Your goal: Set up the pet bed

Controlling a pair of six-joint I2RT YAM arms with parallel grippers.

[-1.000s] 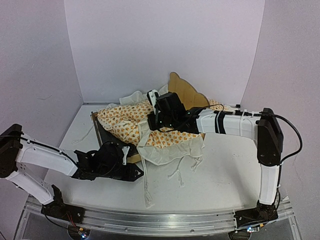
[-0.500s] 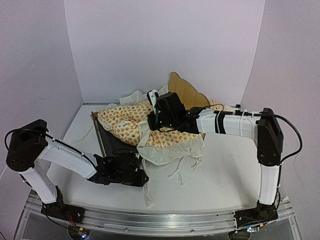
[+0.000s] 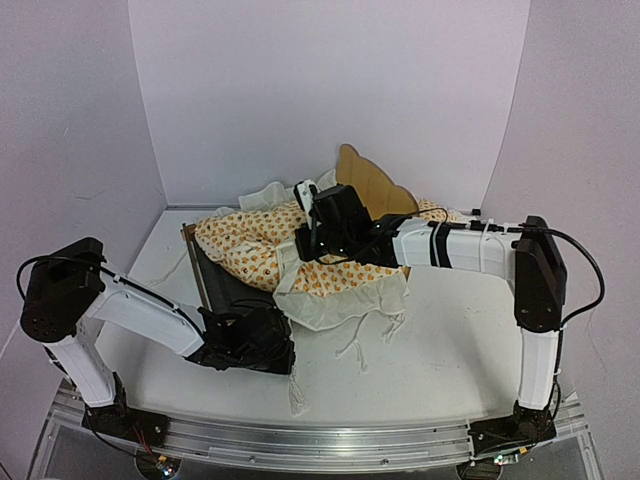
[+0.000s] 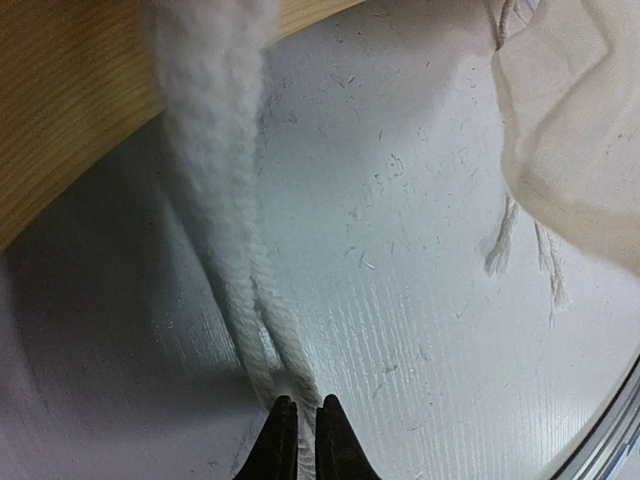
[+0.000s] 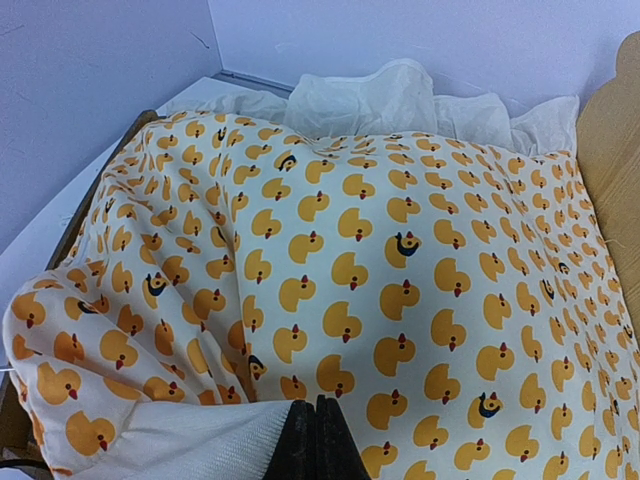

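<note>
The light plywood pet bed with bear-ear headboard (image 3: 372, 185) sits mid-tabletop (image 3: 450, 330). It looks stiff and probably light, best held by a rail. The left gripper (image 4: 300, 432) pinches a white braided cord (image 4: 215, 150). The right gripper (image 5: 315, 430) is clamped on the soft duck-print bedding (image 5: 350, 250).

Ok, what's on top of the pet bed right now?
Duck-print bedding lies bunched over the bed, the right gripper shut on it. Only the headboard, some wooden rail and a dark strip of base show; anything under the bedding is hidden.
</note>
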